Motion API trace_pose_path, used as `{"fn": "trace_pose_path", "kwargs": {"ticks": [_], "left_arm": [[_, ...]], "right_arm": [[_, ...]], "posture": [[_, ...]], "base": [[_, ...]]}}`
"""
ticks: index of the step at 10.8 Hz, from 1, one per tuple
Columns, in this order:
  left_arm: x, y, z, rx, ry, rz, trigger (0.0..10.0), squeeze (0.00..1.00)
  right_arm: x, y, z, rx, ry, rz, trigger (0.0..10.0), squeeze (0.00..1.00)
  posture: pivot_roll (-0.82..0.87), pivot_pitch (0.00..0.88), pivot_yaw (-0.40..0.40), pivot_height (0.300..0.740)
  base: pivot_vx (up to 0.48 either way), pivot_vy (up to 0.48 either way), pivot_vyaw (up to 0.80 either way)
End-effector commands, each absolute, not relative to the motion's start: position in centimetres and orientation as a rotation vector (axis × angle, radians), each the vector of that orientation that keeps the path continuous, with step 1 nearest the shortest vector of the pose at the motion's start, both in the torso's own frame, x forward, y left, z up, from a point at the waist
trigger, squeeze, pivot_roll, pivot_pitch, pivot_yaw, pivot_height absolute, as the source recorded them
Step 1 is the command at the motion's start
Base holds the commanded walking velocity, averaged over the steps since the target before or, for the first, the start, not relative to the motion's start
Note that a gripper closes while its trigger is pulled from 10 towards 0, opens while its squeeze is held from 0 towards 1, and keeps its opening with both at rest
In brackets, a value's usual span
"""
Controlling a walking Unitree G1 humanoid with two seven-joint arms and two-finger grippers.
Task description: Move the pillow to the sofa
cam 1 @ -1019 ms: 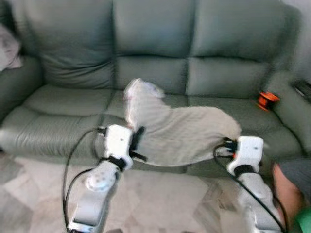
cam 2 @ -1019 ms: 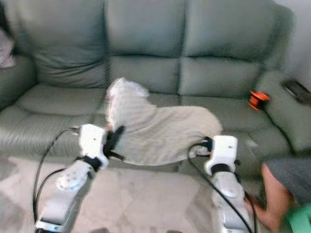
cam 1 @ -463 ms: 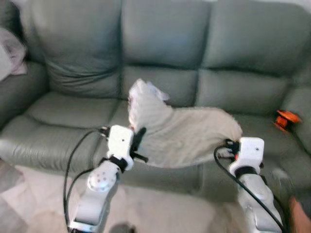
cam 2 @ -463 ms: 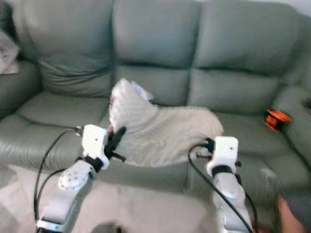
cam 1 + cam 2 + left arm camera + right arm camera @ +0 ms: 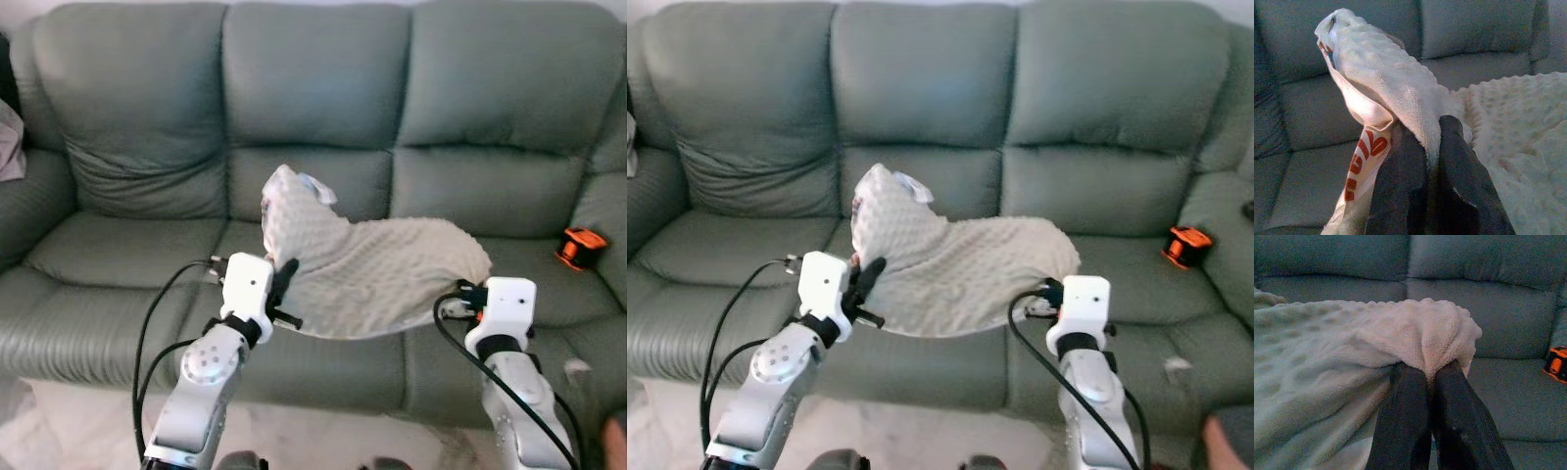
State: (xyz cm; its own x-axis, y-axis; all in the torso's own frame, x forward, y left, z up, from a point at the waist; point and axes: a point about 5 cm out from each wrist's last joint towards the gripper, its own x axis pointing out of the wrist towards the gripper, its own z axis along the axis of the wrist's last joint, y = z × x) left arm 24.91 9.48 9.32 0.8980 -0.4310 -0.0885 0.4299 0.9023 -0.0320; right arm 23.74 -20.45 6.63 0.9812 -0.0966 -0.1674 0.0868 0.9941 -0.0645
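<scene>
From the head cameras: the robot faces a grey-green sofa (image 5: 323,88), holding a cream pillow (image 5: 377,274) in the air between its arms, above the front edge of the middle seat. The left gripper (image 5: 282,284) pinches the pillow's left side, where one corner sticks up; the right gripper (image 5: 460,302) holds its right end. An orange object (image 5: 580,247) lies on the right seat near the armrest.

Left wrist camera: the left gripper's fingers (image 5: 1400,191) are clamped on a fold of the pillow (image 5: 1396,93), a red-printed label (image 5: 1364,156) hanging beside them.

Right wrist camera: the right gripper's fingers (image 5: 1454,416) are pressed together on bunched pillow fabric (image 5: 1425,333), with the sofa (image 5: 1488,318) behind.
</scene>
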Motion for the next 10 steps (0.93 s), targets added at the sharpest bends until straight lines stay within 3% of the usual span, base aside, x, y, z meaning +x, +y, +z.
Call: {"fn": "trace_pose_path", "kwargs": {"ticks": [1,3,6,10], "left_arm": [[25.01,10.05,9.7,0.009,0.078,-0.439,10.0,0.0],[24.9,9.85,9.8,0.01,0.068,-0.45,10.0,0.0],[24.85,9.82,10.07,0.021,0.051,-0.459,10.0,0.0],[24.88,9.72,10.2,0.02,0.036,-0.449,10.0,0.0]], "right_arm": [[24.17,-19.39,7.24,-0.047,0.138,-0.06,10.0,0.0],[24.15,-19.39,7.24,-0.047,0.14,-0.059,10.0,0.0],[24.09,-19.36,7.12,-0.045,0.145,-0.063,10.0,0.0],[24.1,-19.43,7.04,-0.045,0.149,-0.067,10.0,0.0]], "posture": [[-0.03,0.0,-0.007,0.74],[-0.03,0.0,-0.006,0.74],[-0.03,0.0,-0.006,0.74],[-0.03,0.0,-0.005,0.74]], "base": [[0.0,0.48,0.0],[0.0,0.48,0.0],[0.0,0.0,0.0],[0.0,0.0,-0.72]]}}
